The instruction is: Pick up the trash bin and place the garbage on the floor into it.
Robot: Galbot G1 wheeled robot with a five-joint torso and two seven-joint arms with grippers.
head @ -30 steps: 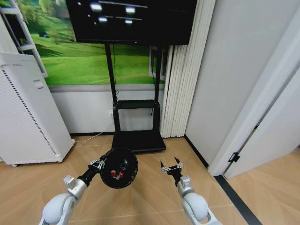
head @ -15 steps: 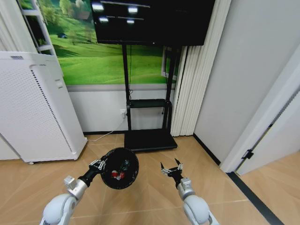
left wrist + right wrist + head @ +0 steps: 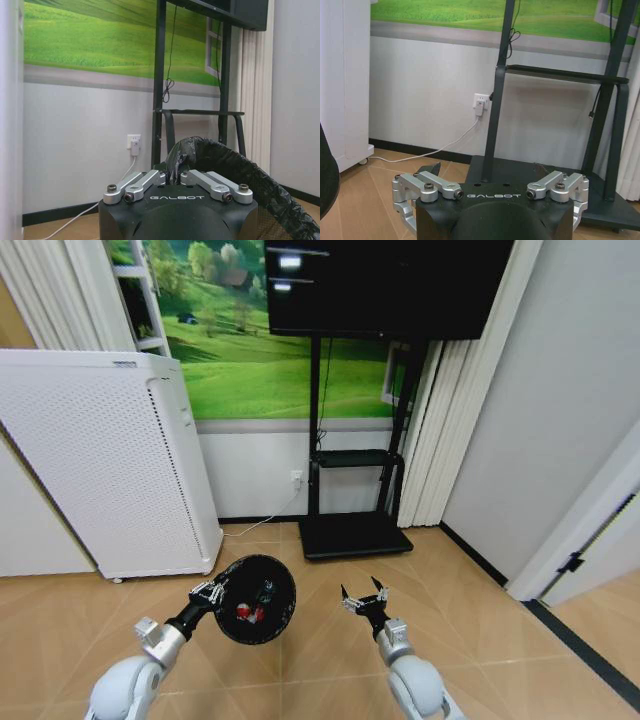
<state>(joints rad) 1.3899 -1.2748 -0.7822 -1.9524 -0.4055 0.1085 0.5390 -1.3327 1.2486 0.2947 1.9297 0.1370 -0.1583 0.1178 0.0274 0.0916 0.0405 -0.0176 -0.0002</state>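
Black plastic trash bin (image 3: 255, 598) is hanging off the left gripper (image 3: 208, 592), which is clenched on the bin's near rim; left wrist view shows the fingers closed over the black liner edge (image 3: 176, 159), bin body extending away past the fingertips. Bin is tilted with its mouth toward the head camera, held clear of the floor (image 3: 480, 630). Garbage (image 3: 247, 612) is inside it: red bits plus a small greenish piece just beyond them, deeper in the bin from the left gripper's grip point. Can't count the pieces reliably. Right gripper (image 3: 364, 602) is released, fingers spread, nothing between them, held out level with the bin and near its far rim, not touching. Ahead of both grippers: TV stand (image 3: 352, 530) base, white air purifier (image 3: 120, 470) off beyond the left gripper's side. No loose litter visible on the floor patch around the grippers. My read: collection step looks done or nearly so, robot is carrying. Next move calls for confirming nothing's left on the floor, then keeping the rim grip firm and levelling the bin so contents don't spill.
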